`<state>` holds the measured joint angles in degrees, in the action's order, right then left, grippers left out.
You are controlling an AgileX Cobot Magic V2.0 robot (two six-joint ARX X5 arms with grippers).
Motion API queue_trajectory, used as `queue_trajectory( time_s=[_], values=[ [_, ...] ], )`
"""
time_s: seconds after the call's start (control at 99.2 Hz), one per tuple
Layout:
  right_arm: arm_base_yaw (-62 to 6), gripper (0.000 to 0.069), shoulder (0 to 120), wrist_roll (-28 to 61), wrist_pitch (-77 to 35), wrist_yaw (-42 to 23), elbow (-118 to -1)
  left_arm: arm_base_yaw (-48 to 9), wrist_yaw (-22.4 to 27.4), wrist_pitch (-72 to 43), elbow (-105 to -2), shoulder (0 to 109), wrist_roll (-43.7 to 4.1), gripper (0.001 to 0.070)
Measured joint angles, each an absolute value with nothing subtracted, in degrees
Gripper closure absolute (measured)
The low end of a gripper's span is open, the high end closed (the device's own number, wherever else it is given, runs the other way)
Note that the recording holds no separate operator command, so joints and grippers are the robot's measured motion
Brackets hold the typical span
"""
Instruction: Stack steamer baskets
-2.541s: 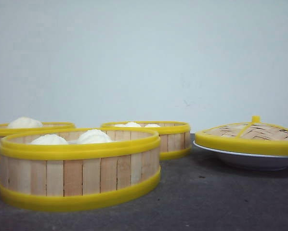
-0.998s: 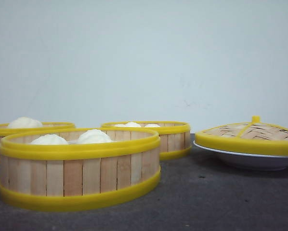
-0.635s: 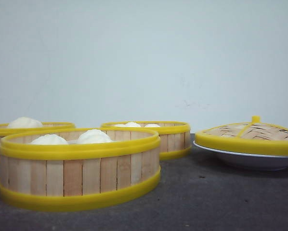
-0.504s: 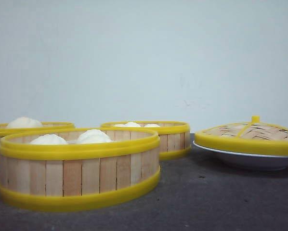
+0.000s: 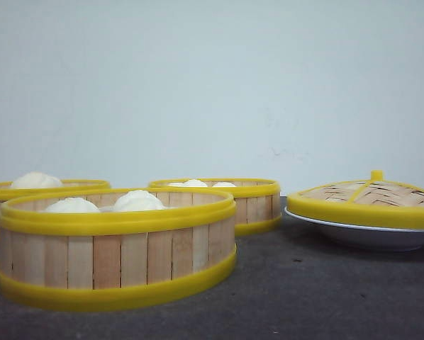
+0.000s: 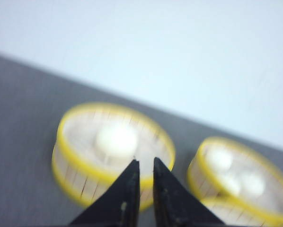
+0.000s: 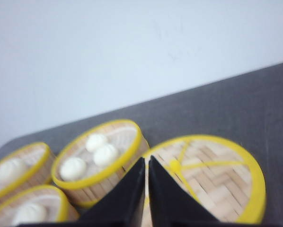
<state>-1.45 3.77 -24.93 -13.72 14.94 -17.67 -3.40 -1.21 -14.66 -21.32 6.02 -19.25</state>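
Observation:
Three steamer baskets with slat walls and yellow rims stand on the dark table, each holding white buns. The nearest steamer basket (image 5: 116,248) is at front left, one steamer basket (image 5: 28,190) sits at the far left, and one steamer basket (image 5: 230,202) is behind in the middle. Neither gripper shows in the front view. My left gripper (image 6: 144,162) hangs above a one-bun basket (image 6: 110,146), its jaws a narrow slit apart with nothing between them. My right gripper (image 7: 146,160) is shut and empty, above the gap between a three-bun basket (image 7: 96,156) and the lid (image 7: 212,177).
A domed woven lid (image 5: 368,198) with a yellow rim and knob rests on a shallow white plate (image 5: 371,237) at the right. A pale wall runs behind the table. Two more baskets (image 6: 241,175) lie close together in the blurred left wrist view.

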Motion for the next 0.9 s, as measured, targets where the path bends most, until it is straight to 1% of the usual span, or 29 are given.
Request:
queue_trajectory(
  time_s=[0.05, 0.242, 0.413, 0.555, 0.635, 0.726, 0.837, 0.897],
  values=[
    [-1.45, 0.0683, 6.07, -24.91, -15.92, 14.92, -21.02, -3.40, -1.21, -16.69, -24.95, 8.95, -18.50, 0.0685],
    [-1.45, 0.0683, 17.72, -21.37, -23.00, 14.92, -32.36, -3.40, -1.19, -25.32, -37.45, 22.61, -12.36, 0.0685],
    [-1.48, 0.0683, 30.44, -15.92, -26.44, 14.98, -40.25, -3.40, -1.17, -31.59, -44.56, 33.65, -7.92, 0.0685],
    [-1.48, 0.0683, 40.49, -11.84, -27.24, 14.96, -44.60, -3.40, -1.06, -33.43, -46.09, 40.49, -5.82, 0.0685],
    [-1.48, 0.0683, 44.80, -10.00, -27.53, 14.96, -45.23, -3.40, 0.21, -34.11, -46.09, 42.92, -5.37, 0.0685],
    [-1.48, 0.0683, 47.97, -8.45, -28.38, 14.92, -45.25, -3.40, 1.50, -34.06, -46.09, 44.23, -5.30, 0.0685],
    [-1.48, 0.0683, 50.74, -6.55, -30.02, 14.63, -45.25, -3.40, 1.56, -34.09, -46.09, 44.99, -5.30, 0.0685],
    [-1.48, 0.0683, 51.75, -5.56, -31.27, 13.41, -45.25, -3.40, 1.56, -34.09, -46.09, 45.04, -5.30, 0.0685]
  ],
)
